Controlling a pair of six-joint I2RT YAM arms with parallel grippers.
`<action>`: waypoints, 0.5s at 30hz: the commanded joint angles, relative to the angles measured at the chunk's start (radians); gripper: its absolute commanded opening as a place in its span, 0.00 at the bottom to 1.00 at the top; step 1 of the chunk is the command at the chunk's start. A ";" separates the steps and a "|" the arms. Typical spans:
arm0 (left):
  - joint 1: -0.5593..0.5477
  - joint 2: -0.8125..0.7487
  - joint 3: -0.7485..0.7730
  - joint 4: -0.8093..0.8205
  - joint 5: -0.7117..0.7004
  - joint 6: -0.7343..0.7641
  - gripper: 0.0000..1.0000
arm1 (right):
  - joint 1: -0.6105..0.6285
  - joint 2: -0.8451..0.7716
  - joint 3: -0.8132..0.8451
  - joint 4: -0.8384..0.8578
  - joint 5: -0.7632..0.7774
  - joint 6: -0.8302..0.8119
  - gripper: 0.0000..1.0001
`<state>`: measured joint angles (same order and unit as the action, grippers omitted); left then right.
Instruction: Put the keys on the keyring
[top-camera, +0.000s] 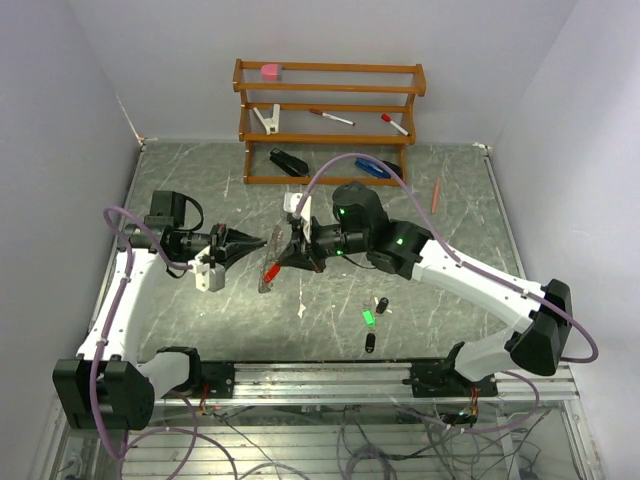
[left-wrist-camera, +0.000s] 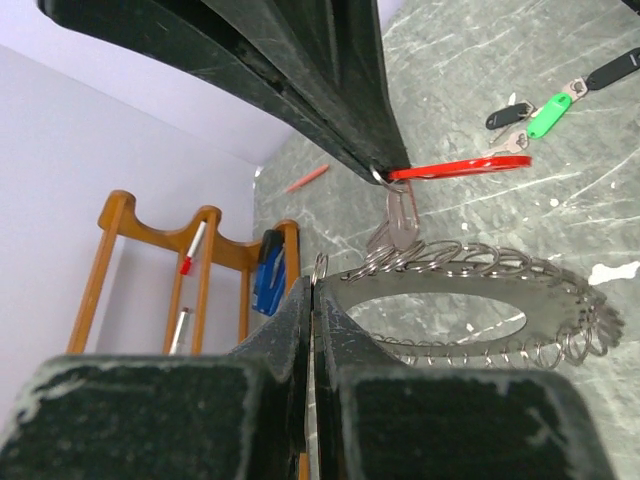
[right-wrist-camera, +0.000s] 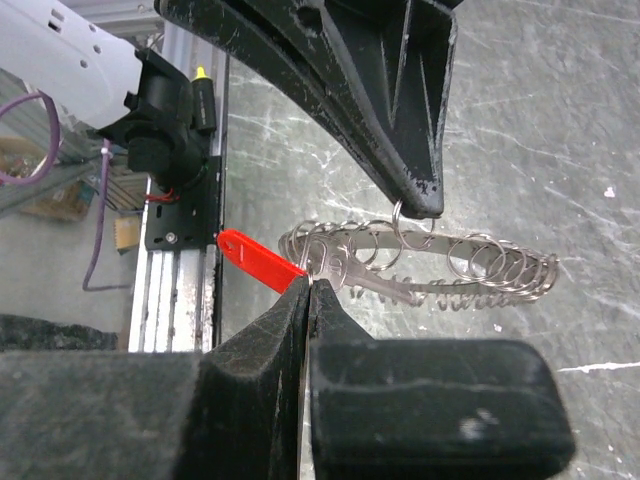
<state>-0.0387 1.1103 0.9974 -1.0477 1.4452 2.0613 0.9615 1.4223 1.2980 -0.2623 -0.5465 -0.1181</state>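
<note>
Bolted at the near edge, the left arm (top-camera: 118, 300) and the right arm (top-camera: 480, 285) lean inward, forearms almost level, tips meeting above the middle of the surface (top-camera: 450, 200). Three loose keys (top-camera: 368, 318), one green and two black, lie near, right of centre. Further, the left end effector (left-wrist-camera: 316, 285) is closed on the rim of the keyring (left-wrist-camera: 560, 300). The right end effector (right-wrist-camera: 308, 288) is closed on the red key (left-wrist-camera: 460, 168), whose metal blade touches the ring's loops. A wooden rack (top-camera: 330, 125) stands far.

The keyring (left-wrist-camera: 560, 300) sits between the left end effector (top-camera: 262, 243) and right end effector (top-camera: 281, 261), three keys (top-camera: 368, 318) lying right of it.
</note>
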 joint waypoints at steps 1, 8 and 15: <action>0.004 -0.004 -0.006 0.093 0.122 0.654 0.07 | -0.007 0.000 0.002 -0.006 -0.016 -0.050 0.00; 0.000 -0.018 -0.010 0.129 0.142 0.671 0.07 | -0.087 -0.013 -0.008 0.023 -0.063 -0.059 0.00; -0.046 -0.041 -0.046 0.198 0.142 0.668 0.07 | -0.120 0.000 0.011 -0.011 -0.078 -0.119 0.00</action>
<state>-0.0597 1.0866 0.9649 -0.9184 1.4891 2.0613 0.8490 1.4239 1.2911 -0.2646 -0.5941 -0.1974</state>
